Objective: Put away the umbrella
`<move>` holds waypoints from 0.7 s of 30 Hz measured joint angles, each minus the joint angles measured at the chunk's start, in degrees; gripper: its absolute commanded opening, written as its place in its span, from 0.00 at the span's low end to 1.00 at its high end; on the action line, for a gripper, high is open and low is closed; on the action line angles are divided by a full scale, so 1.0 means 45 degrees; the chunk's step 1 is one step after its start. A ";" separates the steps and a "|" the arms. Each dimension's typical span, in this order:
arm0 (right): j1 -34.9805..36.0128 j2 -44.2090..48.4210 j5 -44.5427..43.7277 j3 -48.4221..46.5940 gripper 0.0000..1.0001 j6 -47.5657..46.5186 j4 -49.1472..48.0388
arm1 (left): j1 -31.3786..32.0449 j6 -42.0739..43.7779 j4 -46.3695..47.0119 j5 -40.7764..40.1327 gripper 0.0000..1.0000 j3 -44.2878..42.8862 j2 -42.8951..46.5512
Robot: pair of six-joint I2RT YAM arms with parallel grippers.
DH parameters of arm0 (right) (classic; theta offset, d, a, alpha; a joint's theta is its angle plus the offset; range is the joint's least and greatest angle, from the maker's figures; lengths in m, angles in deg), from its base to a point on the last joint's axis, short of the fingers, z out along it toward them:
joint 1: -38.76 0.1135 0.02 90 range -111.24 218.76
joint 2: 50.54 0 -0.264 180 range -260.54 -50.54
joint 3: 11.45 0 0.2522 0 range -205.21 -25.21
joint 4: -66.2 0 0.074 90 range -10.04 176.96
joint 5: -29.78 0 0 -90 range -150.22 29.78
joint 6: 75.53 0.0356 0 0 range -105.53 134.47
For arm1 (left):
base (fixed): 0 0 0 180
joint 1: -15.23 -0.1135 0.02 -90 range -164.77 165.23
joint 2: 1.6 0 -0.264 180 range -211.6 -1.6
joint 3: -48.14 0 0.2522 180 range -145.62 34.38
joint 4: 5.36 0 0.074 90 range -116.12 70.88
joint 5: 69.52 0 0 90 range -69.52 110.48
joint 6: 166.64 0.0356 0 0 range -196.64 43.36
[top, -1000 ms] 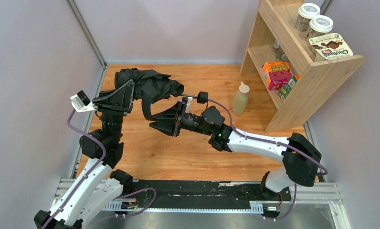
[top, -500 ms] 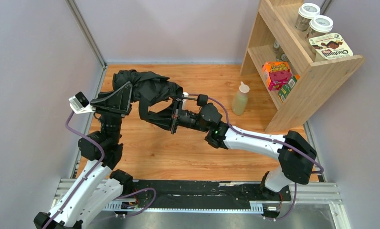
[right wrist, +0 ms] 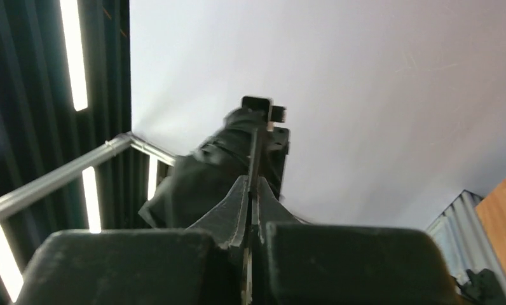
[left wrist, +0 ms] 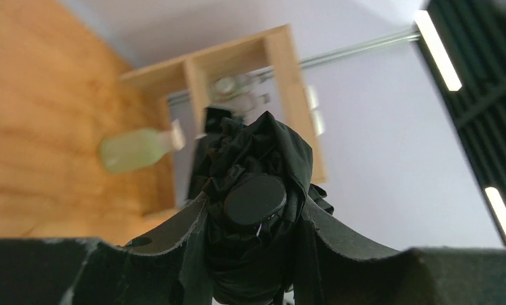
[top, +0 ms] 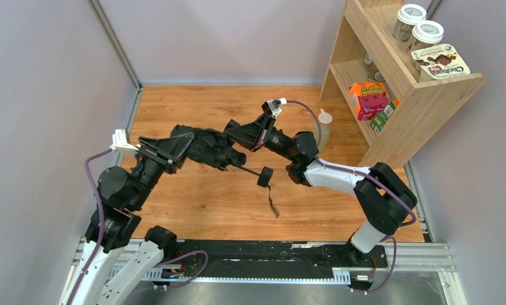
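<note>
Top cam: umbrella point(top: 209, 145) btwn both hands, seemingly gripped.

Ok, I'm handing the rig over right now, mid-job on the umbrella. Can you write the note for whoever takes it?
Left tool: closed around the bunched umbrella, holding it above the table.
Right tool: shut, pinching a thin part of the umbrella at the canopy's other end.
Handle knob: sticks out on its shaft, strap dangling.
Done: canopy gathered.
Left: the shaft looks not pushed in; the umbrella is not stowed anywhere yet.
</note>
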 measured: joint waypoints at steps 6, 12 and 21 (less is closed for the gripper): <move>0.0112 -0.0024 0.1001 0.0277 0.00 -0.1525 -0.0461 | -0.0044 -0.0816 -0.3925 0.0350 0.00 0.0423 0.0131; 0.0194 -0.0015 0.1875 0.0646 0.00 -0.2448 -0.0228 | -0.0053 -0.1297 -0.5474 0.0301 0.00 0.0753 0.0894; 0.0495 0.0092 0.2433 0.1103 0.00 -0.1807 0.0321 | -0.0053 -0.1593 -0.6348 0.0214 0.00 0.1681 0.1253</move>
